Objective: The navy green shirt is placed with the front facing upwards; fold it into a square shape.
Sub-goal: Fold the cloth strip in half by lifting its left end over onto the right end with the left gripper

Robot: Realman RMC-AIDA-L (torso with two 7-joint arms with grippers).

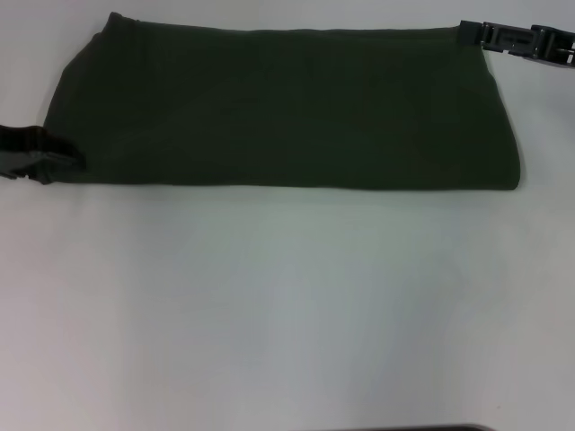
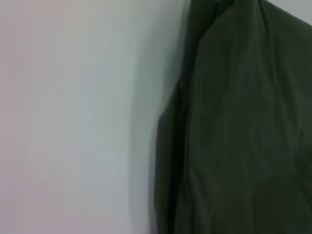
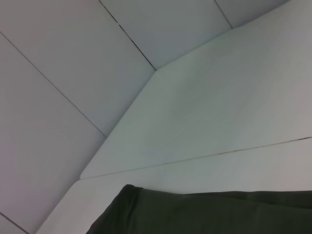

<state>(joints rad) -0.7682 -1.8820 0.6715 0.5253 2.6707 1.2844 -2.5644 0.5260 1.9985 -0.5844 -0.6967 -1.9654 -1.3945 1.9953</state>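
Two grippers sit at opposite ends of the shirt: the left gripper point(image 1: 58, 162) touches its near-left corner, the right gripper point(image 1: 476, 36) its far-right corner; whether either pinches cloth, I cannot tell. Between them the navy green shirt point(image 1: 278, 108) lies folded into a long, smooth, matte band across the far part of the white table point(image 1: 287, 305), with bare tabletop stretching nearer.

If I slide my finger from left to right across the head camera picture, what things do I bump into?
Left claw at the shirt's left edge → navy green shirt, folded into a wide band on the white table → right claw at the shirt's far right corner.
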